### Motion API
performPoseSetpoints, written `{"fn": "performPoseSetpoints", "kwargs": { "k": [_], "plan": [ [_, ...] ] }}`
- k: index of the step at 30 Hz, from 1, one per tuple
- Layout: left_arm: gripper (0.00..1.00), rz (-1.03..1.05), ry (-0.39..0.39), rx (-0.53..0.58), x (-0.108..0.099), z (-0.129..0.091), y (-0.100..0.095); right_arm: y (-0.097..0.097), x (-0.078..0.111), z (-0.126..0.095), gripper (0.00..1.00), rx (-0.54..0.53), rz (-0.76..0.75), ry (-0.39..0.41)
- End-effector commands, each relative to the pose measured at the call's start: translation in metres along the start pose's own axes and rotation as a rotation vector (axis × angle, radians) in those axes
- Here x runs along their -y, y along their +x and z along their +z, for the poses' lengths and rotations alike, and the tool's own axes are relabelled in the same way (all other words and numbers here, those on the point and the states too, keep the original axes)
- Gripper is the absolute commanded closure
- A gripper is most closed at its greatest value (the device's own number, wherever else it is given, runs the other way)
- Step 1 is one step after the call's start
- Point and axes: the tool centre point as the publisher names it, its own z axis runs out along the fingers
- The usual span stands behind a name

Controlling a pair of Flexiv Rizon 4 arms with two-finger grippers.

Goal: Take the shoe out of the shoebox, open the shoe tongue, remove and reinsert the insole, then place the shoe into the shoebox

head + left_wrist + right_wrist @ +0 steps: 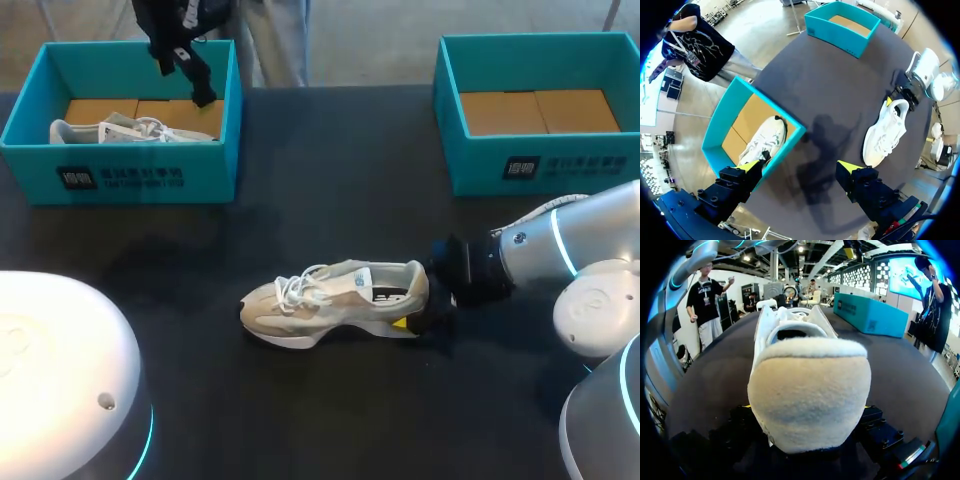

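A beige and white shoe (335, 300) (885, 135) stands on its sole in the middle of the dark table, toe to the left. My right gripper (425, 305) (807, 407) is shut on its heel (810, 390), which fills the space between the fingers; only slivers of yellow show on each side. High over the left teal shoebox (120, 180) (785, 145) hangs my left gripper (185, 65) (797, 166), open and holding nothing. A second pale shoe (130, 130) (762, 140) lies in that box.
Another teal shoebox (540, 165) (840, 35) stands at the back right, only its cardboard floor showing inside. The dark table (300, 200) stretches between the two boxes and around the shoe.
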Motion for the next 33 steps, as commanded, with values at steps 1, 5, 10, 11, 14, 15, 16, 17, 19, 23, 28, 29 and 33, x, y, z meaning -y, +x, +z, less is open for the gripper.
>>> {"fn": "performPoseSetpoints", "kwargs": {
  "k": [1, 5, 10, 11, 14, 15, 16, 17, 19, 23, 28, 29, 33],
  "plan": [
    [0.00, 0.001, -0.001, -0.002, 0.000, 0.000, -0.001, 0.002, 0.002, 0.001, 1.00, 0.001, 0.000, 0.003],
    [0.00, 0.001, -0.001, -0.002, 0.000, 0.000, -0.001, 0.002, 0.002, 0.001, 1.00, 0.001, 0.000, 0.003],
    [0.00, 0.009, 0.003, -0.013, 0.001, -0.003, 0.005, 0.002, 0.002, 0.001, 1.00, 0.001, 0.000, 0.003],
    [0.00, 0.029, -0.010, -0.017, 0.001, -0.004, 0.011, 0.002, 0.002, 0.001, 1.00, 0.001, 0.000, 0.003],
    [0.00, 0.032, -0.021, -0.014, 0.004, -0.010, 0.029, 0.002, 0.002, 0.001, 1.00, 0.001, 0.000, 0.003],
    [0.00, 0.029, -0.022, -0.011, 0.004, -0.011, 0.032, 0.002, 0.002, 0.001, 1.00, 0.001, 0.000, 0.003],
    [0.00, 0.011, -0.016, -0.028, 0.005, -0.013, 0.039, 0.002, 0.002, 0.001, 1.00, 0.001, 0.000, 0.003],
    [0.00, 0.019, -0.023, -0.022, 0.006, -0.014, 0.044, 0.002, 0.002, 0.001, 1.00, 0.001, 0.000, 0.003],
    [0.00, -0.007, -0.038, -0.018, 0.007, -0.014, 0.052, 0.002, 0.002, 0.001, 1.00, 0.001, 0.000, 0.003],
    [0.00, -0.068, -0.039, -0.024, 0.008, -0.015, 0.065, 0.002, 0.002, 0.001, 1.00, 0.001, 0.000, 0.003],
    [0.00, -0.193, -0.026, -0.038, 0.004, -0.016, 0.078, 0.002, 0.002, 0.001, 1.00, 0.001, 0.000, 0.003],
    [0.00, -0.200, -0.027, -0.038, 0.004, -0.016, 0.079, 0.002, 0.002, 0.001, 1.00, 0.001, 0.000, 0.003],
    [0.00, -0.200, -0.027, -0.038, 0.004, -0.016, 0.079, 0.002, 0.002, 0.001, 1.00, 0.001, 0.000, 0.003]
  ]
}}
